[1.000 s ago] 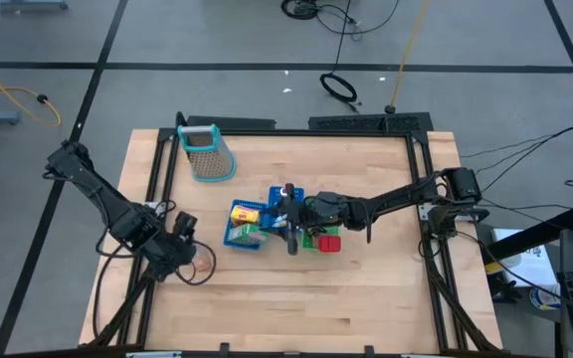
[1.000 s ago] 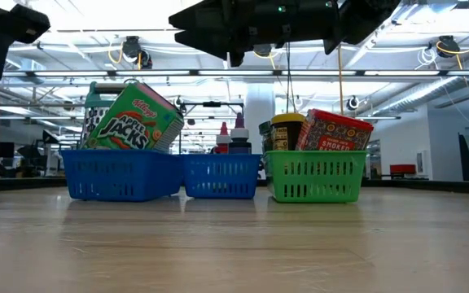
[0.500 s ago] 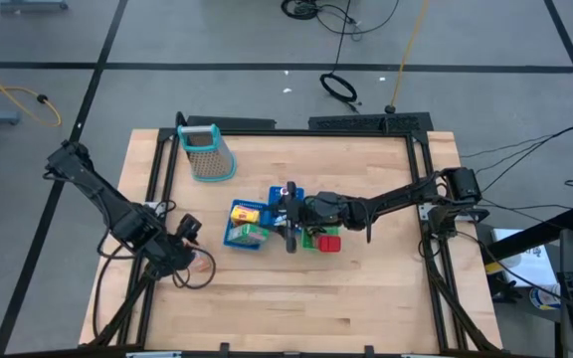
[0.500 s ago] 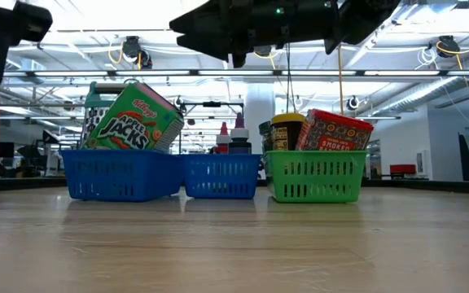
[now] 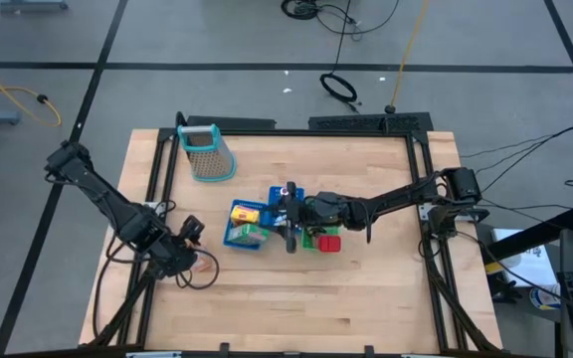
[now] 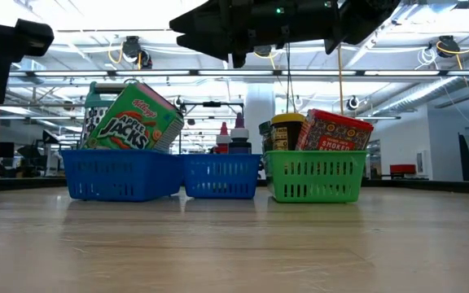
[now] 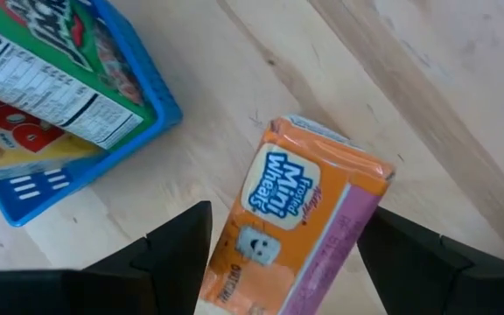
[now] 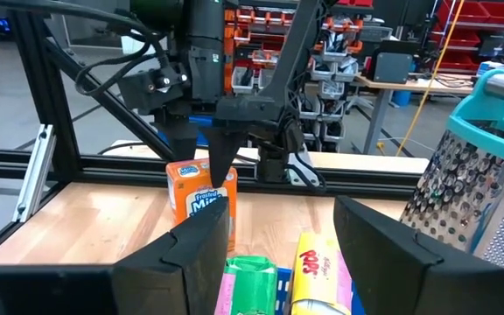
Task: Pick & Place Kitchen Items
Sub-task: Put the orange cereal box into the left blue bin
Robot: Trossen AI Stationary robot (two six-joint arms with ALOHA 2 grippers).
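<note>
Orange cardboard box – left pincer gaping above; right pincer spread, empty.

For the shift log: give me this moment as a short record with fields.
left gripper: open, straddling the orange Mini-Wheats box, not closed on it
Mini-Wheats box: upright on the table, apart from the baskets
right gripper: open, empty, above the baskets
blue baskets: Apple Jacks box, small bottles
green basket: yellow-lidded jar, red box
grater: far side, untouched
</note>
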